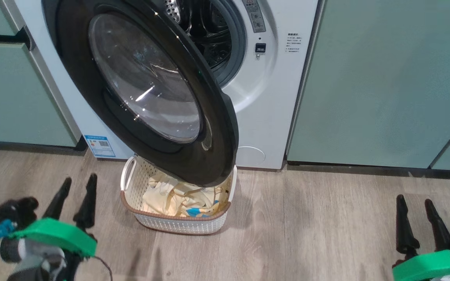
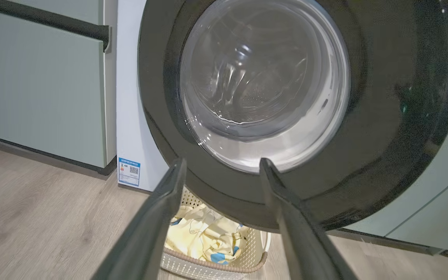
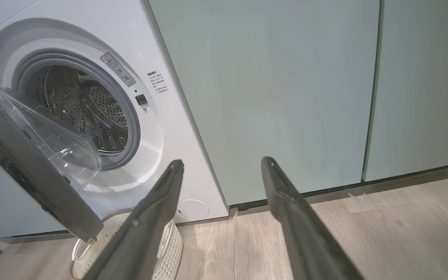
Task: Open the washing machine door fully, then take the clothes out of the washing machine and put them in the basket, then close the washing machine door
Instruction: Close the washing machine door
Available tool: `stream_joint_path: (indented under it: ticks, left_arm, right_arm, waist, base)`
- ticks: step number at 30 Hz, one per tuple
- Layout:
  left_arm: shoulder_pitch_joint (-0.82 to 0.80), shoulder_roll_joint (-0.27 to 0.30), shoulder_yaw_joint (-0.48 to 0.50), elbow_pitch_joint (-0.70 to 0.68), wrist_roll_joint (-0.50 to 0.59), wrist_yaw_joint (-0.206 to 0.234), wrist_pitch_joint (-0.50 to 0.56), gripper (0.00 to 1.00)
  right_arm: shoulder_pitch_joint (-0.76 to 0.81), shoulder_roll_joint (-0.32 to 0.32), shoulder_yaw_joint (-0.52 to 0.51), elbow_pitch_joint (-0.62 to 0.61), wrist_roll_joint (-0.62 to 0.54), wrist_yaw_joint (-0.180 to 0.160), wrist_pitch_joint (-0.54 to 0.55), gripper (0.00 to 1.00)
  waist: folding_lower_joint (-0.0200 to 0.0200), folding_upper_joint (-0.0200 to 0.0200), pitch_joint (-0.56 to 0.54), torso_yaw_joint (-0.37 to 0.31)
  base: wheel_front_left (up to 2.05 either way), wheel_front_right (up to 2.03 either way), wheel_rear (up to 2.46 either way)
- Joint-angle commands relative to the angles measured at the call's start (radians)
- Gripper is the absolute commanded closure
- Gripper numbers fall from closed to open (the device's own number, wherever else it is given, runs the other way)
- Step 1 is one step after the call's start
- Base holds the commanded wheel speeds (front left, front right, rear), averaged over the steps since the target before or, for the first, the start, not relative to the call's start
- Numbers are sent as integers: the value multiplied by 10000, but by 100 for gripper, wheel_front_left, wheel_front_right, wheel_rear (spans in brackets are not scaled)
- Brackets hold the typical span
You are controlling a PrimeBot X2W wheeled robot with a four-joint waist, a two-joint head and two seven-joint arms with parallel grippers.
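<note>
The washing machine (image 1: pixel 272 97) stands against the wall, and its door (image 1: pixel 147 86) hangs partly open, swung out over the basket (image 1: pixel 178 224). Cream clothes (image 1: pixel 178 199) with blue patches lie in the basket on the floor. The steel drum (image 3: pixel 88 112) looks bare where it shows in the right wrist view. My left gripper (image 1: pixel 78 183) is open at the lower left, left of the basket, pointing at the door (image 2: pixel 383 128). My right gripper (image 1: pixel 414 203) is open at the lower right, well away from the machine (image 3: pixel 177 128), with nothing between its fingers.
Pale green cabinet panels (image 1: pixel 381 82) flank the machine on both sides. A blue label (image 1: pixel 100 146) sits at the machine's lower left corner. Wood-look floor (image 1: pixel 318 230) stretches between the basket and my right gripper.
</note>
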Motion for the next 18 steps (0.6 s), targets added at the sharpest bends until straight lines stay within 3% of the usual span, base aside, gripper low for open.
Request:
stream_joint_path:
  ticks: [1, 11, 18]
  left_arm:
    - [-328, 172, 620, -371, 334, -13, -103, 0]
    - [164, -536, 1121, -636, 1406, -13, -104, 0]
    - [272, -672, 1338, -622, 1948, -13, -104, 0]
  right_arm:
    - [-226, -40, 203, -339, -35, 44, -96, 0]
    - [-125, 11, 261, -322, -40, 44, -96, 0]
    - [-113, 24, 272, -319, -36, 44, -96, 0]
  waist:
    - [0, 0, -6, -2]
    - [0, 0, -32, -28]
    - [0, 0, -7, -35]
  base:
    - [0, 0, 0]
    - [0, 0, 0]
    - [0, 0, 0]
